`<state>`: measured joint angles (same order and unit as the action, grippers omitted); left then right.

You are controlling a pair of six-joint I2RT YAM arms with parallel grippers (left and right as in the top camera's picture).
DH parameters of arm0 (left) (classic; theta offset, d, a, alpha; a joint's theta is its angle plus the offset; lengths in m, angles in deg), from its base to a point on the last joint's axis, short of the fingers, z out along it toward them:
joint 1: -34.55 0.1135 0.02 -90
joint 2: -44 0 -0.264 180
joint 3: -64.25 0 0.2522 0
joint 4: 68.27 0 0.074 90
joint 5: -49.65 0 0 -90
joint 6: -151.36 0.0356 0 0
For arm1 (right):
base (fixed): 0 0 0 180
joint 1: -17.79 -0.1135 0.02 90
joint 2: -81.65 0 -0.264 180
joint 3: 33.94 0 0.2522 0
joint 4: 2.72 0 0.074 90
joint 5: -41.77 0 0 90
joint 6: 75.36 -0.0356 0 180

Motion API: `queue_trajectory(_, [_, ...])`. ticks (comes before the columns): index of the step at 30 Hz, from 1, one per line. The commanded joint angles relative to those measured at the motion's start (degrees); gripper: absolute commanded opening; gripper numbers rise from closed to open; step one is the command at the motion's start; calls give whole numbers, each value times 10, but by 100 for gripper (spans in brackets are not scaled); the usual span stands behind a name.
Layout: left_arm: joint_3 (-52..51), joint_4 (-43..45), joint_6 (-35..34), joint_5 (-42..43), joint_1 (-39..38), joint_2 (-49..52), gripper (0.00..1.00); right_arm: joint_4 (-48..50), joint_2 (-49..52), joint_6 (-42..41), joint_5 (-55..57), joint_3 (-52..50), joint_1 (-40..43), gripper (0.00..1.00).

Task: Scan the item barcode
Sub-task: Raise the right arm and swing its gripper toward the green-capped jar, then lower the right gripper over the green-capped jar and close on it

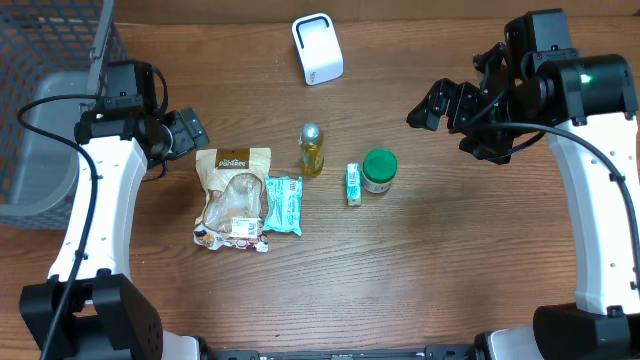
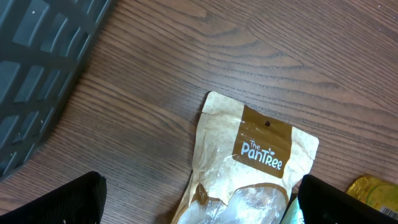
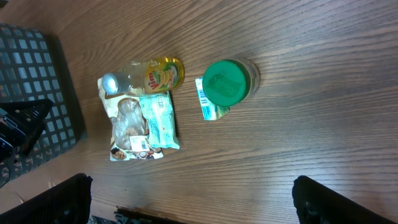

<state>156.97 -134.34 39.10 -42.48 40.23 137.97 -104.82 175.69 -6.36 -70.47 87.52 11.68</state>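
Note:
Several items lie mid-table: a tan Pantree pouch [image 1: 232, 188] [image 2: 249, 163] [image 3: 127, 127], a teal packet [image 1: 283, 203] [image 3: 159, 118], a yellow bottle [image 1: 312, 148] [image 3: 152, 74], a small green box [image 1: 353, 184] [image 3: 208, 103] with a barcode facing up, and a green-lidded jar [image 1: 379, 170] [image 3: 227, 81]. A white scanner [image 1: 318, 48] stands at the back. My left gripper [image 1: 186, 131] [image 2: 199, 208] is open well above the table, beside the pouch's top-left corner, holding nothing. My right gripper [image 1: 440, 105] [image 3: 199, 202] hangs open high to the right of the jar, over bare wood.
A grey mesh basket [image 1: 45, 120] [image 2: 37, 56] [image 3: 43, 93] sits at the table's left edge, close beside the left arm. Bare wood lies between the items and the scanner, and across the right half of the table [image 1: 450, 250].

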Motion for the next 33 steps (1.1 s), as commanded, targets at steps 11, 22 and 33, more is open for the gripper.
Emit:
queue_trajectory(11, [7, 1, 4, 3, -1, -6, 100, 45, 1, -44, -3, -4, -19, 100])
queue_trajectory(22, [7, 1, 4, 3, -1, -6, 99, 90, 5, -132, 139, -8, -119, 100])
queue_trajectory(33, [7, 1, 4, 3, -1, -6, 100, 111, 16, -262, 302, -9, -194, 100])
